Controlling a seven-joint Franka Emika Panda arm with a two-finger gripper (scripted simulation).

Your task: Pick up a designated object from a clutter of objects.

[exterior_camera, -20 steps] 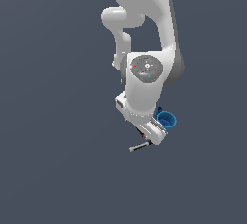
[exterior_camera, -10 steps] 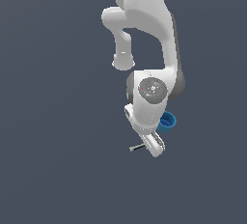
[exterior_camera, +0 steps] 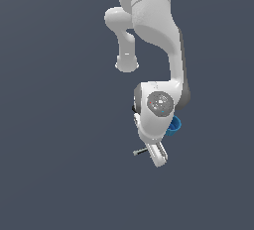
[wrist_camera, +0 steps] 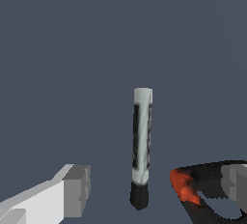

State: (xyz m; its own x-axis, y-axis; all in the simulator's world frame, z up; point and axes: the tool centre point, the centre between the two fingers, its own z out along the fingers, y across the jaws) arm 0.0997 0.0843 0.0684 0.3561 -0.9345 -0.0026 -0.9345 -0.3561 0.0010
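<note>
Approaching for grasp: pincer [wrist_camera: 144, 187] hovering wide open, holding nothing, straddling marker [wrist_camera: 142, 141] lying on bench [wrist_camera: 72, 49], clamp [wrist_camera: 202, 187] just beside. Next: lowering, closing on marker only, avoiding clamp and cup [exterior_camera: 173, 126].

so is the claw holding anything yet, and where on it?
Nothing held. The claw is open, fingers either side of the marker near its black end, not touching it.
</note>
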